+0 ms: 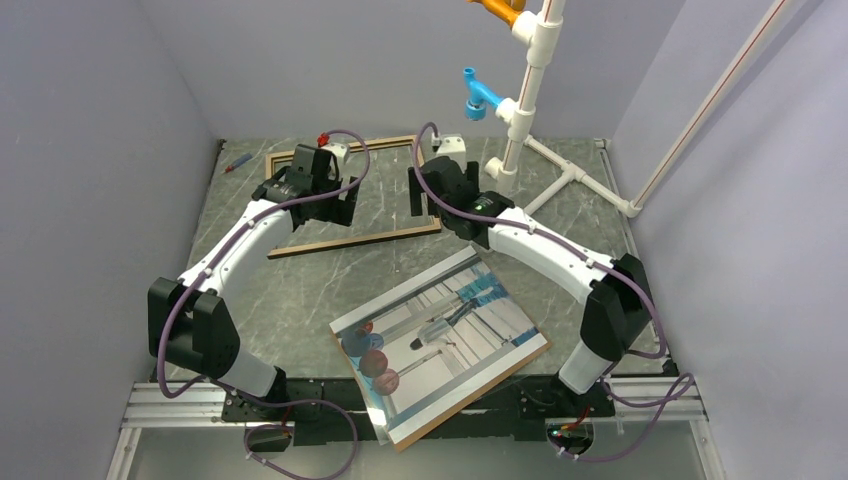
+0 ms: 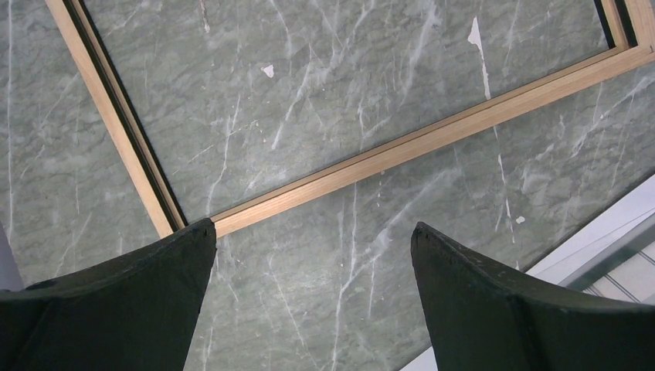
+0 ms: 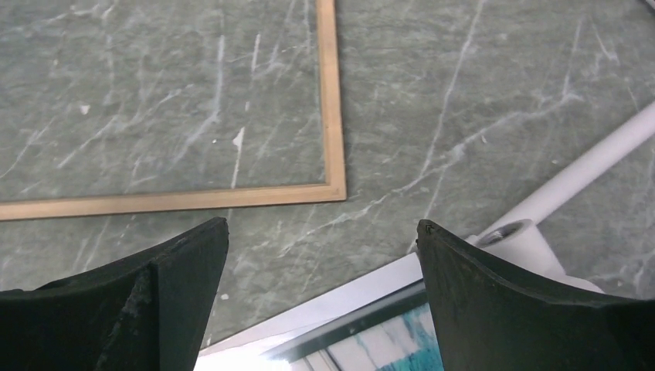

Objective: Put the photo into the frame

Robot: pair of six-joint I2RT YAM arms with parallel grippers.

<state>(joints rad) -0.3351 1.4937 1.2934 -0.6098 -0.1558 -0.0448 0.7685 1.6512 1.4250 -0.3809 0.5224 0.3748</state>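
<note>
we see a grey marbled bench (image 1: pixel 300 300) between lilac walls (image 1: pixel 100 150); a white pipe stand (image 1: pixel 530 70) near the frame (image 1: pixel 350 241); both jaws wide, empty.

Pictured: my two arms in one livery; smooth white shells cover the long links of my left arm (image 1: pixel 235 238) and my right arm (image 1: pixel 545 245); boxy matte-black housings (image 1: pixel 192 325) bulk out the joints nearer the bases; a thin purple cable (image 1: pixel 366 155) runs the length of each arm and coils loosely at its foot; a white block (image 1: pixel 450 145) sits at each wrist; a small green light (image 1: pixel 490 204) glows on the right forearm. Close up, my left claw (image 2: pixel 313 232) carries two broad black fingers (image 2: pixel 154 286), blunt-cornered and faintly scuffed; my right claw (image 3: pixel 322 224) matches it, with a seam (image 3: pixel 148 309) down one finger.
</note>
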